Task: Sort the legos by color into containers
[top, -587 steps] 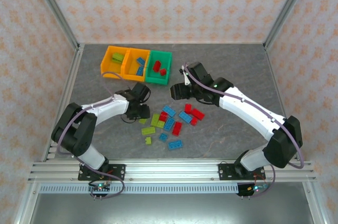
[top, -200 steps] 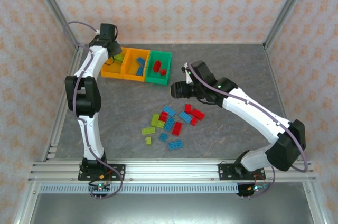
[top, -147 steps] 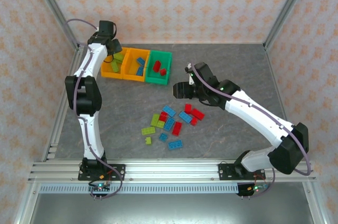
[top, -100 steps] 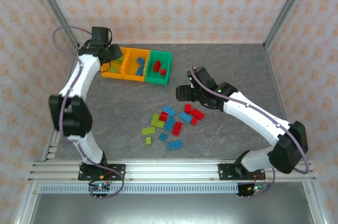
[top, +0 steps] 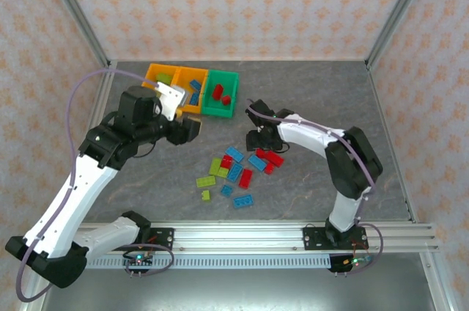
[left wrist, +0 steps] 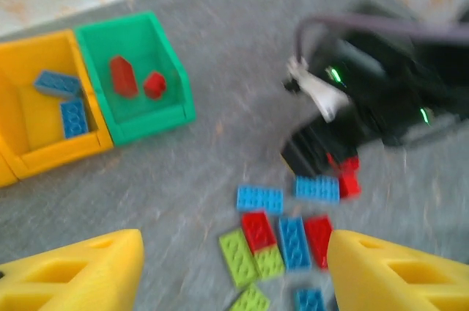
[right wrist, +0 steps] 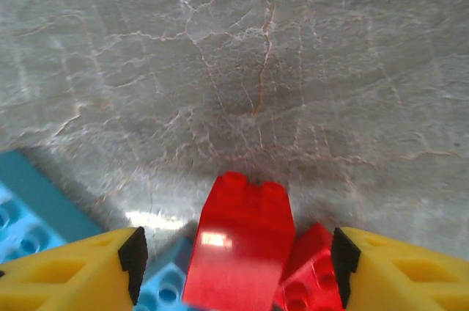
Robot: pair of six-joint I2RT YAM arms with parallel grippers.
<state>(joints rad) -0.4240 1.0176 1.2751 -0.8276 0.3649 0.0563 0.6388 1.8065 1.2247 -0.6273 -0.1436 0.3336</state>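
Legos: loose pile mid-desk, lime, light blue and red mixed, lying much as half a second ago. One red brick at the pile's far right corner sits between the jaws of the right tool. A gap shows on each side of it, so the jaws stand apart and are not clamped. A second red brick lies just beside it on the right.

Right tool has dropped from a hover above the desk onto that corner of the pile.

Sorted so far:
- two red bricks in the green bin
- two blue in the middle orange bin
- lime showing in the left orange bin

Bins stand in a row at the far left of the desk.

Left tool: jaws wide, nothing between them. Half a second ago it reached over the left orange bin. Now the left tool is pulled back, above bare desk between bins and pile.
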